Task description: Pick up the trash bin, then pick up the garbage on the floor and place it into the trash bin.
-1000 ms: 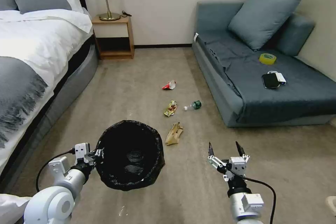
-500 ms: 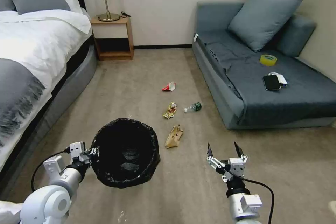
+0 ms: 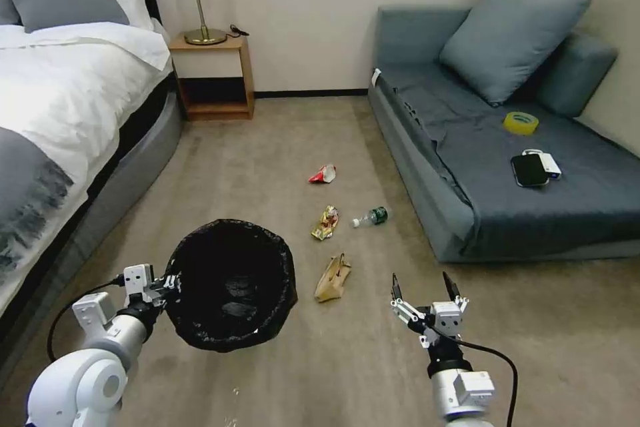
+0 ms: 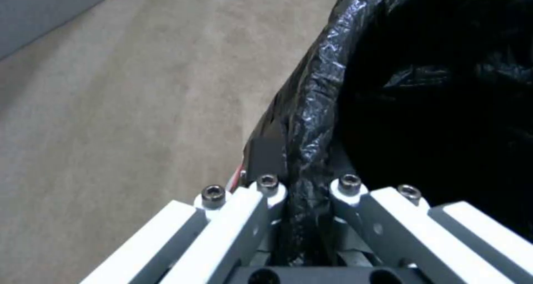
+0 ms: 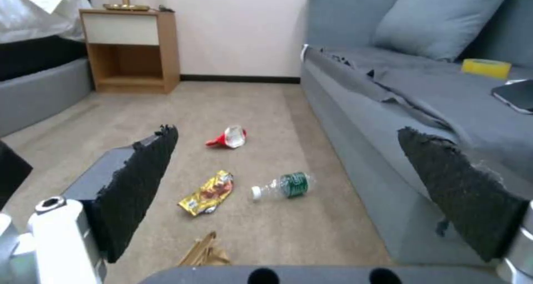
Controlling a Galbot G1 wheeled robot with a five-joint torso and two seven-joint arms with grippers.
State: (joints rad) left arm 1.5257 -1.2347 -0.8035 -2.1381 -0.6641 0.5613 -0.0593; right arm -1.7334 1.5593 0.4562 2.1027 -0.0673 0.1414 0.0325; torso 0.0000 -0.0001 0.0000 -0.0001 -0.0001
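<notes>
The trash bin (image 3: 230, 283), round and lined with a crinkled black bag, hangs at the lower left, held up by its rim (image 4: 311, 109). My left gripper (image 3: 168, 282) is shut on that rim. The garbage lies on the carpet ahead: a tan paper bag (image 3: 333, 277), a gold-brown snack wrapper (image 3: 325, 222), a small clear bottle with a green label (image 3: 371, 217) and a red-white wrapper (image 3: 323, 175). My right gripper (image 3: 424, 288) hovers open, right of the paper bag, empty. Its wrist view shows the wrapper (image 5: 207, 193), bottle (image 5: 282, 185) and red-white wrapper (image 5: 227, 137).
A blue-grey sofa (image 3: 467, 167) runs along the right, with a yellow tape roll (image 3: 521, 123) and a black phone (image 3: 529, 169) on it. A bed (image 3: 60, 113) fills the left side, and a wooden nightstand (image 3: 212, 73) with a lamp stands against the far wall.
The whole picture has shifted, so the camera moved. The bin and left gripper have drifted left and slightly higher in view. The right gripper stays open.
</notes>
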